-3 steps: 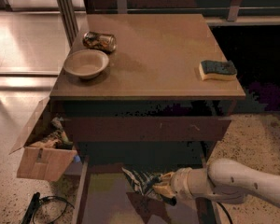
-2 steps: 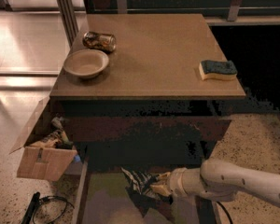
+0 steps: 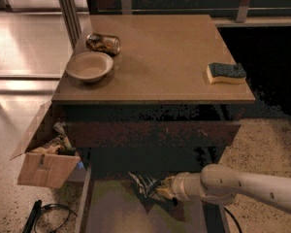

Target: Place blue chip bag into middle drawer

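Observation:
The blue chip bag (image 3: 144,187), a crumpled dark foil bag with white markings, hangs just above the floor of the open middle drawer (image 3: 116,210), near its back edge. My gripper (image 3: 161,190) comes in from the right on a cream-coloured arm and is shut on the bag's right end. The drawer floor is plain tan-grey with a thin dark wall on the left. The bag casts a shadow on the floor below it.
On the cabinet top stand a white bowl (image 3: 89,66), a crushed can (image 3: 103,43) and a blue-topped yellow sponge (image 3: 225,73). A drawer with a reddish-brown front (image 3: 150,134) is above the open one. A cardboard box (image 3: 46,160) and cables (image 3: 39,212) are on the floor at the left.
My gripper with the bag has shifted slightly left and a little lower over the drawer floor. The things on the cabinet top have not moved.

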Available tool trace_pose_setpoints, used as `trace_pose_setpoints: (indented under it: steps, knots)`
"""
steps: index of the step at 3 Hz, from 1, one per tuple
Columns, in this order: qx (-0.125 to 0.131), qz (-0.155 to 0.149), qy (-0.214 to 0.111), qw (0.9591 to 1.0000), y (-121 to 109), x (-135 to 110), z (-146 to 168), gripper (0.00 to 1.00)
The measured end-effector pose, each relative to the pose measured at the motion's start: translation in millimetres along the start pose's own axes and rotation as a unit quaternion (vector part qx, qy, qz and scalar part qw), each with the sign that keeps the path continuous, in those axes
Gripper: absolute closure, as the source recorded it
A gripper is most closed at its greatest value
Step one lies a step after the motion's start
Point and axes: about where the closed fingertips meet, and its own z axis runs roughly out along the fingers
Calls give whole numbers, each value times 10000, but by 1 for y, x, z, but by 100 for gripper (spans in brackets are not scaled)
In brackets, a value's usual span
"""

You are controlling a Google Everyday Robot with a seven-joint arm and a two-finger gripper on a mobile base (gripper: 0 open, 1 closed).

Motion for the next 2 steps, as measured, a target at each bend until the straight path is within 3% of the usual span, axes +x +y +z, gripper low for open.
trace_pose_setpoints:
  steps: [1, 2]
  knots:
    - [0, 0, 0, 10000, 0, 0, 0, 83]
    - [-1, 0, 0, 10000, 0, 0, 0, 59]
